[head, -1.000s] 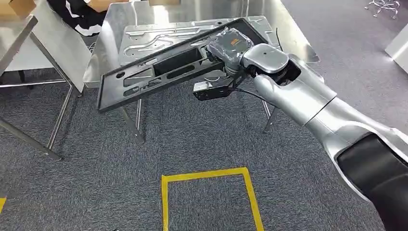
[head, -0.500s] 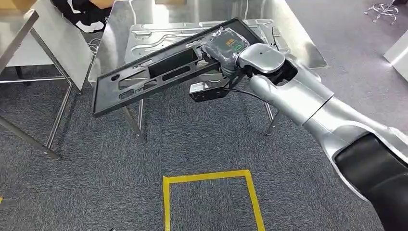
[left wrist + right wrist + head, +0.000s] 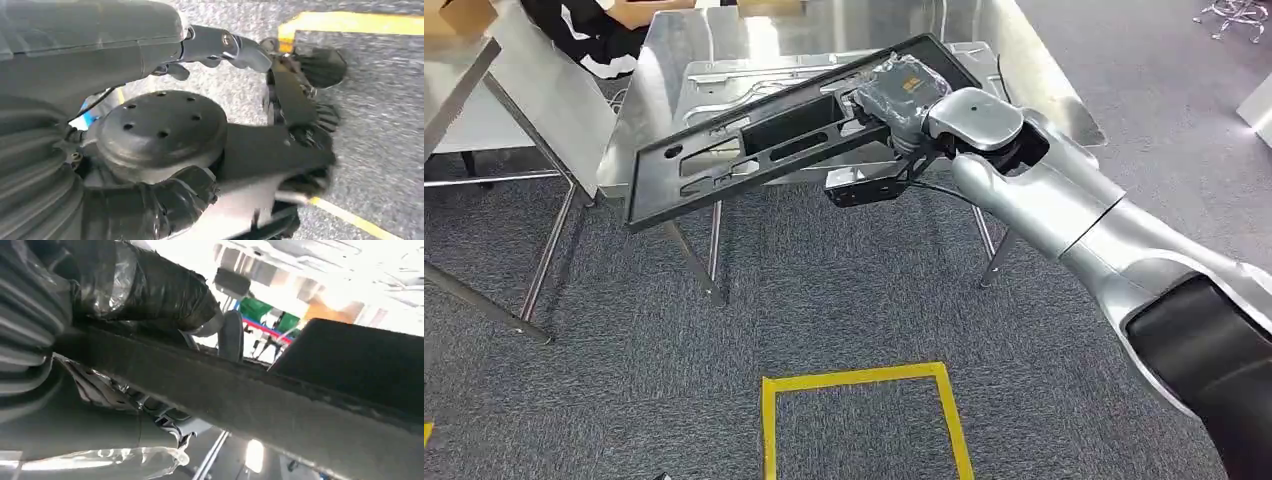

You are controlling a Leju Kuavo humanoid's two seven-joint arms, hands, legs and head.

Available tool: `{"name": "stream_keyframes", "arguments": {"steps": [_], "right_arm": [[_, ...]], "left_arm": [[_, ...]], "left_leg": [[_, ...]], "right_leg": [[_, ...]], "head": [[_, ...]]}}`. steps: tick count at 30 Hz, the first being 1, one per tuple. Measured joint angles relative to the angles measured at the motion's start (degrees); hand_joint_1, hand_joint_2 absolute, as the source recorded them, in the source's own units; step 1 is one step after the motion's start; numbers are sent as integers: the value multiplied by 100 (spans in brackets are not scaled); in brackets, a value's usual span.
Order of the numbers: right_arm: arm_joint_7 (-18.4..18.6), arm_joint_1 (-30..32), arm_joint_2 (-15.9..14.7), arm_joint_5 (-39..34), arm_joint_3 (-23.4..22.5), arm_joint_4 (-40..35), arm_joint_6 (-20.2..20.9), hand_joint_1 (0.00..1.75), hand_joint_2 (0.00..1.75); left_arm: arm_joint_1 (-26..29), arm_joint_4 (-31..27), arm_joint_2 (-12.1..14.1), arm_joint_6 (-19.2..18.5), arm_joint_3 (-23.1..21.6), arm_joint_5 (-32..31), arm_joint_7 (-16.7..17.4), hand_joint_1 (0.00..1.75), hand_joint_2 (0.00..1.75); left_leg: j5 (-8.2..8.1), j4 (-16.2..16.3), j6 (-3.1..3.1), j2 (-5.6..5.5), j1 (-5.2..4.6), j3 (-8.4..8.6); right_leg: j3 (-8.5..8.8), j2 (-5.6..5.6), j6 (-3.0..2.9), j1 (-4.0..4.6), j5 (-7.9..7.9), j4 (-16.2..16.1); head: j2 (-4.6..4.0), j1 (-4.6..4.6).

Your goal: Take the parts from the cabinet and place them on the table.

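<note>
Grey carpet surrounds a steel table (image 3: 654,110). Above it, the right hand (image 3: 894,95) grips a long black part (image 3: 774,140), tilted; placing underway, lowering it flat comes next.

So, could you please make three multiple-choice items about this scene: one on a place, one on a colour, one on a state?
1. Where is the black panel?
A. flat on the carpet
B. held above the metal table
C. inside the yellow square

2. What colour is the tape square on the floor?
A. yellow
B. red
C. white

3. What is the right robot hand doing?
A. hanging with nothing in it
B. resting on the floor
C. gripping the black panel

Answers: 1 B, the head view shows the panel tilted over the table edge; 2 A, the tape is plainly yellow; 3 C, the hand is closed on the panel's end.
</note>
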Motion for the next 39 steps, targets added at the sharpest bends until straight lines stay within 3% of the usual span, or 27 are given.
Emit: {"name": "stream_keyframes", "arguments": {"steps": [1, 2, 4, 5, 7, 9, 11, 12, 14, 15, 16, 17, 18, 20, 22, 23, 25, 27, 30, 31, 32, 33, 35, 36, 37, 38, 39], "right_arm": [[-4, 13, 0, 0, 0, 0, 0, 175, 175], [-7, 21, 0, 0, 2, 0, 0, 175, 175], [-2, 13, 0, 0, 2, 0, -2, 175, 175], [-2, 1, 0, 0, 2, 0, 0, 175, 175], [-2, -23, -2, -2, 2, 0, -2, 175, 175], [-2, 2, -4, -2, 2, 2, 0, 175, 175], [-2, 5, -7, -2, 2, 2, -2, 175, 175], [-2, -17, -9, -2, 2, 2, -2, 175, 175], [15, -11, -24, -2, 2, 2, -2, 175, 175], [15, 16, -24, -2, 2, 2, -2, 175, 175], [15, 47, -26, -2, 2, 4, -2, 175, 175], [15, 73, -37, -2, 4, 7, -2, 175, 175], [20, 77, -42, -2, 4, 9, -4, 175, 175], [26, 51, -50, -2, 4, 9, -9, 175, 175], [33, 11, -48, -4, 4, 9, -7, 175, 175], [35, 12, -48, -11, 4, 4, -7, 175, 175], [39, 14, -48, -13, 4, 4, -4, 175, 175], [67, -13, -48, -11, 4, 4, 0, 175, 175], [59, -44, -13, -11, 4, 4, 13, 175, 175], [53, -35, 0, -9, 7, 9, 15, 175, 175], [39, -26, 4, -7, 11, 13, 15, 175, 175], [37, -23, 13, -7, 15, 13, 13, 175, 175], [42, -42, 26, -7, 15, 15, 11, 175, 175], [42, -52, 28, -7, 15, 20, 11, 175, 175], [42, -70, 33, -7, 15, 24, 11, 175, 175], [42, -63, 33, -7, 17, 28, 11, 175, 175], [39, -46, 33, -7, 17, 33, 9, 175, 175]], "left_arm": [[1, 0, -7, -2, 0, 2, -2, 0, 175], [9, 0, -11, -2, -2, 2, 0, 0, 175], [10, 0, -13, -2, -2, 9, -2, 0, 175], [11, 0, -7, -2, -2, 9, -4, 0, 175], [-9, 0, -2, 0, -2, 9, -7, 0, 175], [-4, 0, 13, 2, -4, 9, -7, 0, 175], [15, 0, 22, 4, -4, 9, -7, 0, 175], [11, 0, 22, 2, -4, 9, -7, 0, 175], [4, 0, 22, 7, -4, 26, -4, 0, 175], [0, 0, 22, 7, -4, 26, 0, 0, 175], [-4, 0, 22, 7, -4, 26, 0, 0, 175], [-3, 0, 22, 11, -4, 28, 0, 0, 175], [3, 0, 20, 17, -7, 35, 2, 0, 175], [9, 0, 15, 20, -7, 35, 2, 0, 175], [-12, 0, 15, 22, -9, 35, 7, 0, 175], [-28, 0, 15, 28, -13, 35, 9, 0, 175], [-26, 0, 15, 24, -35, 35, 13, 0, 175], [-10, 0, 15, 11, -57, 42, 39, 0, 175], [-19, 0, 15, 4, -57, 42, 68, 0, 175], [-19, 0, 15, 0, -57, 44, 81, 0, 175], [-18, -2, 13, -7, -57, 44, 94, 0, 175], [-14, -2, 11, -18, -59, 44, 96, 0, 175], [-13, 0, 11, -24, -59, 44, 96, 0, 175], [-10, 0, 13, -24, -59, 44, 98, 0, 175], [-19, -2, 15, -24, -61, 44, 105, 0, 175], [-20, -2, 17, -26, -63, 44, 111, 0, 175], [-17, 0, 26, -26, -68, 44, 122, 0, 175]], "left_leg": [[78, 87, -2, 1, 12, -132], [292, -102, -1, 1, 18, -105], [999, -1118, 32, 2, 20, 283], [1197, -1557, 58, 7, 16, 442], [1020, -1739, 139, 9, -62, 606], [1014, -1804, 197, 14, -82, 632], [1020, -1914, 273, 14, -63, 783], [997, -1925, 310, 15, -59, 814], [959, -1917, 362, 21, -67, 849], [934, -1913, 374, 22, -74, 864], [903, -1899, 374, 20, -76, 886], [865, -1882, 371, 7, -75, 922], [815, -1861, 359, -6, -74, 966], [704, -1811, 326, -17, -75, 1058], [649, -1764, 263, -15, -88, 1013], [639, -1761, 237, -10, -85, 1009], [627, -1719, 184, -18, -96, 1049], [451, -1468, 133, -1, -64, 951], [-51, -201, 34, 1, -3, 214], [-46, -19, 19, 1, 11, 52], [87, -86, 22, 2, 23, 18], [390, -454, 12, 3, 32, 118], [1037, -1439, 39, 3, 39, 495], [1021, -1615, 51, -1, 23, 567], [830, -1748, 74, 20, -31, 567], [978, -1719, 137, 10, -42, 613], [958, -1728, 161, 1, -56, 620]], "right_leg": [[45, 4, 9, 1, -37, 0], [96, 8, 17, 0, -75, 1], [242, 9, 48, -3, -175, 0], [284, 6, 67, -10, -220, -5], [291, 20, 139, -3, -247, -35], [318, 14, 204, -1, -179, -21], [305, -6, 216, -31, -272, 89], [194, -4, 221, -23, -383, 306], [-342, 0, 263, -12, -759, 1189], [-594, -2, 266, -14, -864, 1540], [-759, -2, 268, -14, -835, 1689], [-778, -3, 270, -14, -656, 1561], [-683, -4, 255, -14, -363, 1214], [-344, -7, 202, -9, 308, 255], [-304, -11, 153, 52, 108, 36], [-308, -2, 120, 45, 250, 52], [-255, 5, 54, 34, 196, 27], [-145, 1, -3, 16, 188, -30], [-105, 18, -42, 25, 137, -28], [-83, 23, -39, 27, 115, -25], [-54, 25, -29, 28, 91, -21], [-13, 26, -19, 28, 54, -17], [80, 24, 13, 25, -16, -11], [103, 23, 31, 22, -34, -16], [79, 26, 53, 31, -43, -3], [74, 37, 98, 29, -66, 2], [88, 39, 136, 18, -95, -4]], "head": [[0, 2], [0, 0], [0, 0], [0, 4], [0, 0], [0, 6], [0, 9], [0, 13], [0, 13], [0, 15], [0, 13], [0, 15], [0, 15], [0, 15], [2, 38], [2, 37], [0, 42], [0, 42], [0, 37], [2, 33], [0, 37], [0, 35], [0, 37], [0, 39], [0, 35], [2, 37], [0, 37]]}}
